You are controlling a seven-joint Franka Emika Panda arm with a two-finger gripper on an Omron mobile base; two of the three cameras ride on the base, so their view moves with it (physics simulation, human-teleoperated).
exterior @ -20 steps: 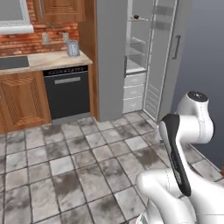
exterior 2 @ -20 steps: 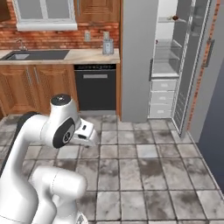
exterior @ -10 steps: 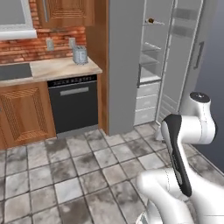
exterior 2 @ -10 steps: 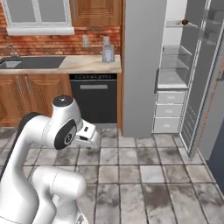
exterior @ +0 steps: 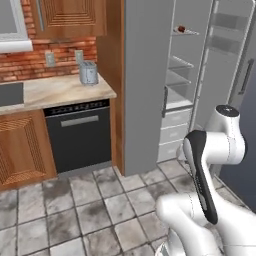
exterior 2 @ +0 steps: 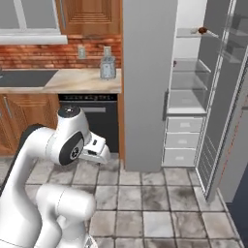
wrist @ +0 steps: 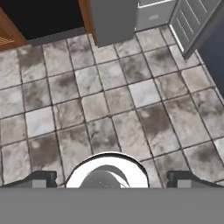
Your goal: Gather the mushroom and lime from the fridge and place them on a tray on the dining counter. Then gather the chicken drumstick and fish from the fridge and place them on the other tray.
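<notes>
Ahead, the fridge [exterior 2: 193,92] stands open, white inside with glass shelves; a small reddish-brown lump, likely the chicken drumstick [exterior 2: 202,31], lies at the front edge of the top shelf, too small to be sure. Lower shelves look bare but for a small red item at the left edge of the next one down. The gripper [wrist: 111,180] hangs spread wide over the floor tiles [wrist: 109,100], grasping nothing.

We see the grey fridge [exterior 2: 145,82], white inside, beside a black dishwasher [exterior: 80,135]. Red brick wall [exterior 2: 43,55], warm brown cabinets [exterior: 20,150], and mottled grey floor tiles [wrist: 109,100].
</notes>
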